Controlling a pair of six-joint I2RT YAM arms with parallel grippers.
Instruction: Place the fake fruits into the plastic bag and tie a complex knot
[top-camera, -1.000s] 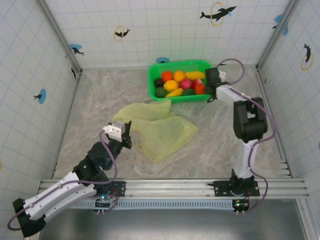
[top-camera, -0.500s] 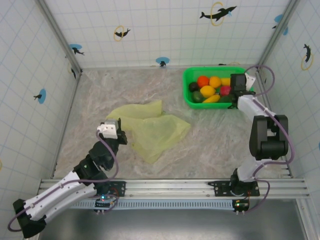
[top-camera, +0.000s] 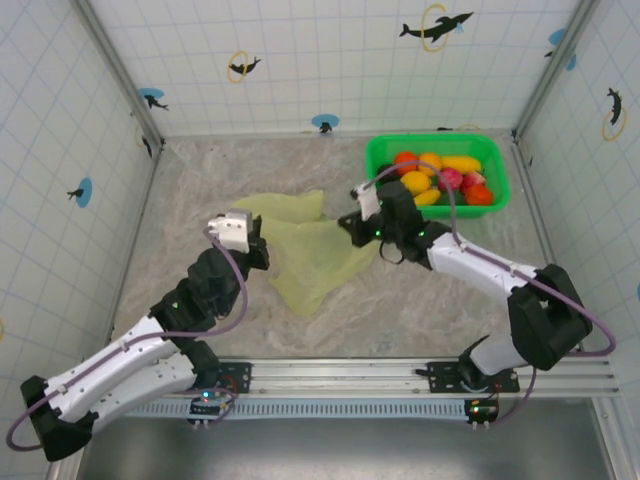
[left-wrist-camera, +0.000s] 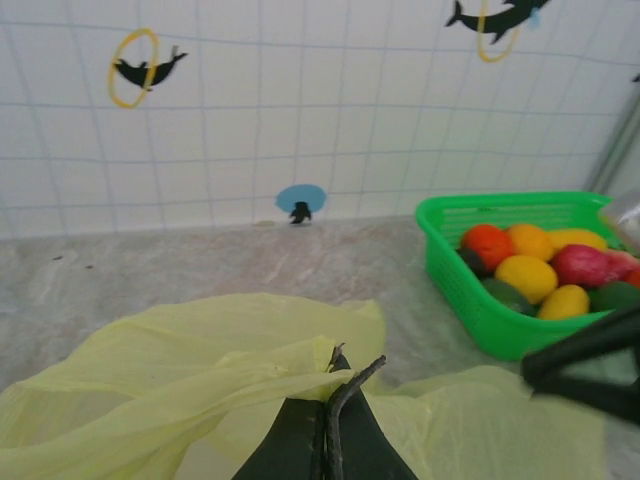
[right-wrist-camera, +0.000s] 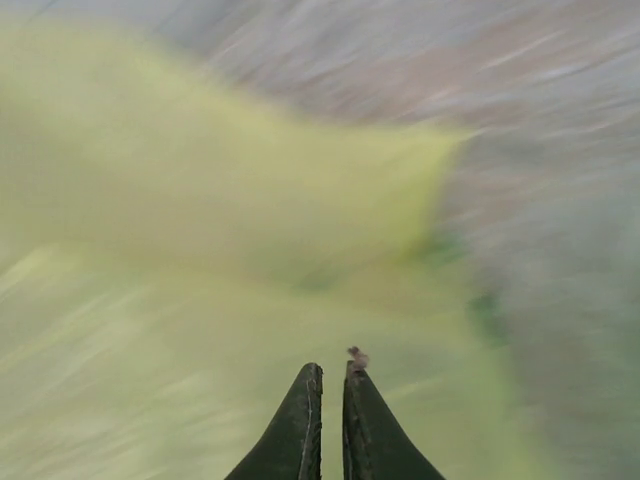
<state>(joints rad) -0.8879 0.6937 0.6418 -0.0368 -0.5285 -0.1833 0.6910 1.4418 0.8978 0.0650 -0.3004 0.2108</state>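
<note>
the bag (top-camera: 305, 262) lies flat and crumpled on the marbled surface (top-camera: 190, 190), around the middle, a little to the left. it is thin yellow-green film, and one flap reaches back toward the far wall.

the left fingers (top-camera: 256, 250) sit at the bag's left edge. in the left wrist view these fingers (left-wrist-camera: 298, 440) are pressed together with no gap, and a fold of the bag (left-wrist-camera: 180, 370) runs up to their tips and drapes over them, so they pinch the film.

the right fingers (top-camera: 352, 228) are at the bag's right edge, well above the film. in the right wrist view the fingers (right-wrist-camera: 296, 430) are drawn almost together with a thin slit between them. that view is badly blurred: the bag (right-wrist-camera: 200, 220) is a yellow-green smear below them, and i cannot tell whether any film is caught.

the fruits (top-camera: 440, 180) are heaped in a bright green basket (top-camera: 374, 160) near the far right corner, close beside the bag. from the left wrist, an orange one (left-wrist-camera: 487, 243), two yellow ones and a red-pink one (left-wrist-camera: 584, 265) show above the basket's wall (left-wrist-camera: 470, 305).
</note>
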